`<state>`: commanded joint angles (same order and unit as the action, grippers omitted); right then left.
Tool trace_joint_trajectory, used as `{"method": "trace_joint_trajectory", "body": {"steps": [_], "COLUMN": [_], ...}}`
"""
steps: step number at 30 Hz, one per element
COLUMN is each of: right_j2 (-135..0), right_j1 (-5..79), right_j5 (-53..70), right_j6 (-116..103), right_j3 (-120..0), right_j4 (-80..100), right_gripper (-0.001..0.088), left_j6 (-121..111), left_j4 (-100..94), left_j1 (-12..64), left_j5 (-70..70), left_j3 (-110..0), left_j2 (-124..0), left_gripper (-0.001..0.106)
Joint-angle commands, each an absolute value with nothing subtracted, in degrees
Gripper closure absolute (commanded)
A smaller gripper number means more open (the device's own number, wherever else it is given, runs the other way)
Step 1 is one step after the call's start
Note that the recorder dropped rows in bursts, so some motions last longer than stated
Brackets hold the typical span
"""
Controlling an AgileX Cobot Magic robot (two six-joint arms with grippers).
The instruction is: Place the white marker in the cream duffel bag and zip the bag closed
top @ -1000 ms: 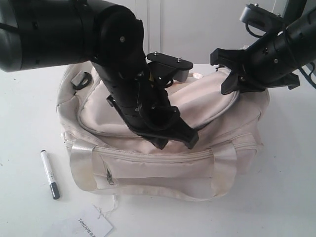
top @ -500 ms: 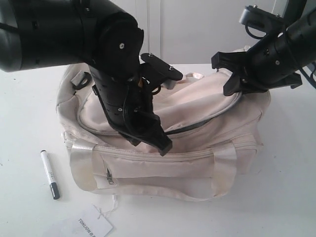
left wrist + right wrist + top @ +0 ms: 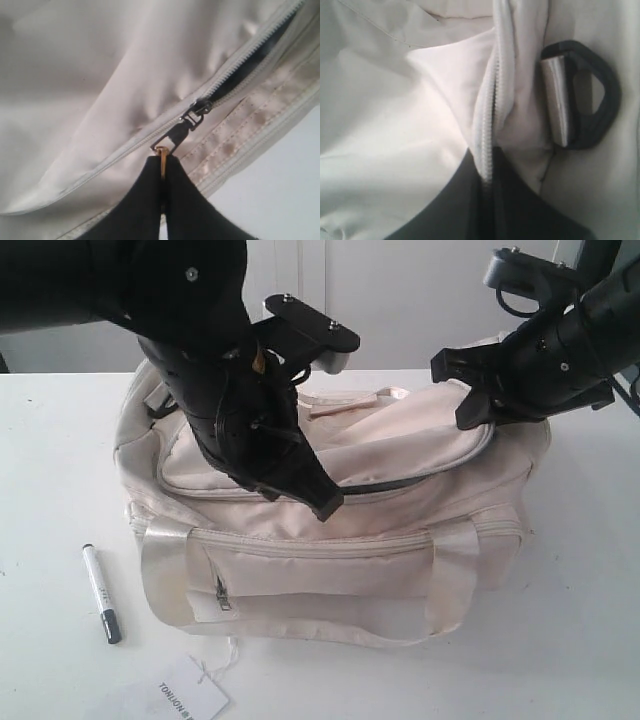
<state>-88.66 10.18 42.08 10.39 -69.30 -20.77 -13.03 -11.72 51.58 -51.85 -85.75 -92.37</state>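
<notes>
The cream duffel bag (image 3: 330, 580) stands in the middle of the table. Its top zip shows a dark gap (image 3: 400, 483) along the front of the lid. My left gripper (image 3: 327, 507) is at the left end of that gap, shut on the brass zipper pull (image 3: 161, 156) that hangs from the grey slider (image 3: 200, 107). My right gripper (image 3: 478, 412) is shut on the zipper seam (image 3: 489, 150) at the bag's right end, beside a black strap ring (image 3: 592, 100). The white marker (image 3: 100, 592) lies on the table left of the bag, black cap toward the front.
A white paper tag (image 3: 180, 700) with printed text lies at the front edge, tied to the bag by a thread. The left arm's bulk (image 3: 200, 350) hangs over the bag's left half. The front zip pocket (image 3: 300, 550) is shut.
The left gripper has drawn the zipper pull leftward and slightly upward along the lid, and a dark gap has opened behind it. The right gripper has kept its hold on the bag's end.
</notes>
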Motion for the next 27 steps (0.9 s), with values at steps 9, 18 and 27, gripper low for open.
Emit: {"method": "trace_joint_trajectory", "body": {"steps": [9, 18, 27], "right_j2": [-90.45, -90.45, -90.45], "right_j1": [10.18, 10.18, 10.18], "right_j5": [38.32, 35.86, 37.68], "right_j6": [10.39, 10.39, 10.39], "right_j3": [-69.30, -69.30, -69.30], "right_j4": [-19.26, -17.93, -17.93], "right_gripper": [0.0868, 0.0868, 0.0868], "left_j6": [-13.03, -12.78, -1.69], "left_j4": [-7.62, -7.19, -7.19], "left_j1": [51.58, 51.58, 51.58], "left_j5": [-49.25, -48.66, -47.15], "left_j3": [-85.75, -85.75, -85.75], "left_j2": [-91.91, -91.91, -91.91], "left_gripper": [0.105, 0.105, 0.105]}}
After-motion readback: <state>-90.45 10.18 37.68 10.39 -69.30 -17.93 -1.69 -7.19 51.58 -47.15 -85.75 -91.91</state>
